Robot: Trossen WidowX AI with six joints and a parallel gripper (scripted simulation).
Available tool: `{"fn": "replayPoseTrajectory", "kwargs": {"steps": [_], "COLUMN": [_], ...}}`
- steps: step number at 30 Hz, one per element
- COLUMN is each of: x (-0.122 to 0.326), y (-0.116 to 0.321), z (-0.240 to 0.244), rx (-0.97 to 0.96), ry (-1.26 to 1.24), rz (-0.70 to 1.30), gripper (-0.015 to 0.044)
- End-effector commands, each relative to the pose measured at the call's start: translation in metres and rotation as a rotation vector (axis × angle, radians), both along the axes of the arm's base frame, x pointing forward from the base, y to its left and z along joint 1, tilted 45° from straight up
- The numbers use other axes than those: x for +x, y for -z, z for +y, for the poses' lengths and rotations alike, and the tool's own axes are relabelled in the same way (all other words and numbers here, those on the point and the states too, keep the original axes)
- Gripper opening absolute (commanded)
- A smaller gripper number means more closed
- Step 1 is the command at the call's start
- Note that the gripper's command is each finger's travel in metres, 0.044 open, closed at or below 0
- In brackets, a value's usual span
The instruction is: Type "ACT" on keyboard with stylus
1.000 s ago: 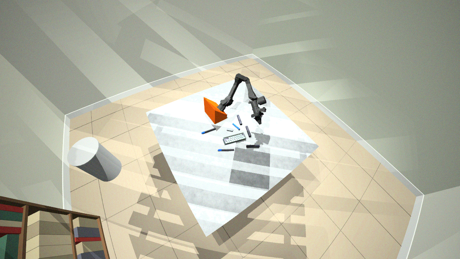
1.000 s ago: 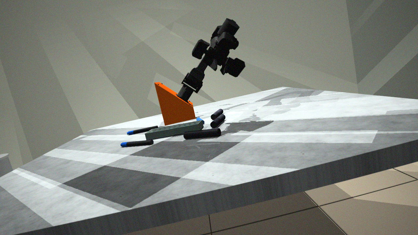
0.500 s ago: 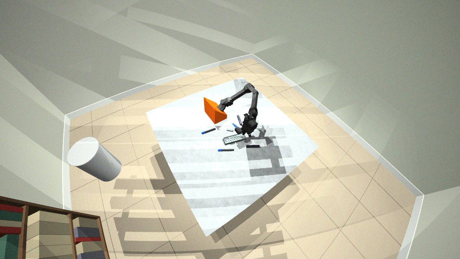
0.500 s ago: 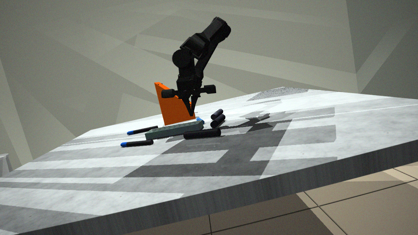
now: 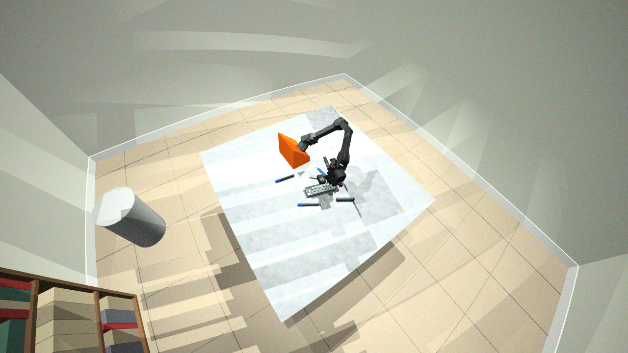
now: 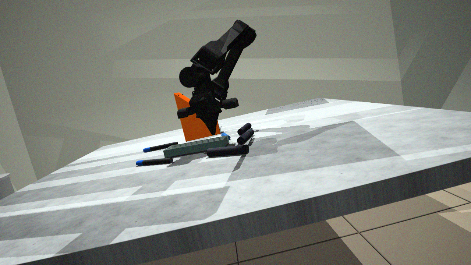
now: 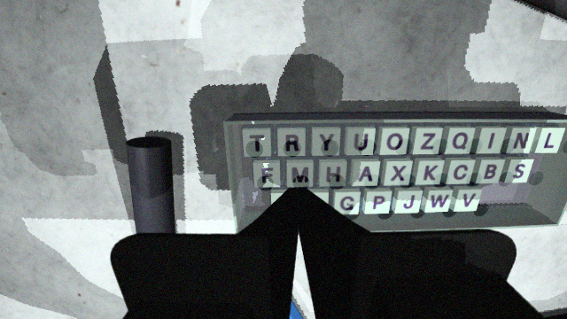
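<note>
The keyboard [image 5: 319, 190] [image 6: 192, 153] [image 7: 542, 195] lies on the desk, its letter keys readable in the wrist view. A, C and T show there. My gripper [image 6: 213, 133] [image 7: 297, 197] points down, shut, with nothing seen between its fingertips. In the wrist view the tips overlap the keyboard's lower left part, just below the M key, and hide some bottom-row keys. A slim blue stick [image 5: 322, 171] [image 6: 226, 134] [image 7: 294, 312], possibly the stylus, lies on the desk behind the keyboard, loose and partly hidden by the gripper.
Two black pens with blue ends [image 5: 285, 178] [image 5: 308, 204] [image 6: 161, 147] [image 6: 154, 161] lie on either side of the keyboard. Dark cylinders [image 5: 345, 199] [image 6: 227, 151] [image 6: 245, 136] [image 7: 152, 190] lie near its right end in the exterior view. The orange stand [image 5: 289, 151] [image 6: 197, 129] is behind.
</note>
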State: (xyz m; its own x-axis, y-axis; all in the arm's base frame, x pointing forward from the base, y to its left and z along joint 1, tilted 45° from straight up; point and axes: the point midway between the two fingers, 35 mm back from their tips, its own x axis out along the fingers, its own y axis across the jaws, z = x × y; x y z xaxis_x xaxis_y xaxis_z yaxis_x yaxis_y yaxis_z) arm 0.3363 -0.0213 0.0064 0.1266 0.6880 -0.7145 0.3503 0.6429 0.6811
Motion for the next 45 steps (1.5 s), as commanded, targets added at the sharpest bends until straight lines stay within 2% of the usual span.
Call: {"fn": "replayPoseTrajectory", "kwargs": {"steps": [1, 5, 22, 28, 45], "x": [-0.002, -0.021, -0.023, -0.046, -0.049], "y": [0.008, 0.044, 0.048, 0.091, 0.087], "z": [-0.007, -0.041, -0.044, -0.085, -0.080], "rx": [0.008, 0.007, 0.006, 0.003, 0.003], "ry": [0.001, 0.001, 0.001, 0.001, 0.001], "rz": [0.002, 0.002, 0.002, 0.003, 0.003], "gripper": [0.0000, 0.0000, 0.0000, 0.0000, 0.0000]}}
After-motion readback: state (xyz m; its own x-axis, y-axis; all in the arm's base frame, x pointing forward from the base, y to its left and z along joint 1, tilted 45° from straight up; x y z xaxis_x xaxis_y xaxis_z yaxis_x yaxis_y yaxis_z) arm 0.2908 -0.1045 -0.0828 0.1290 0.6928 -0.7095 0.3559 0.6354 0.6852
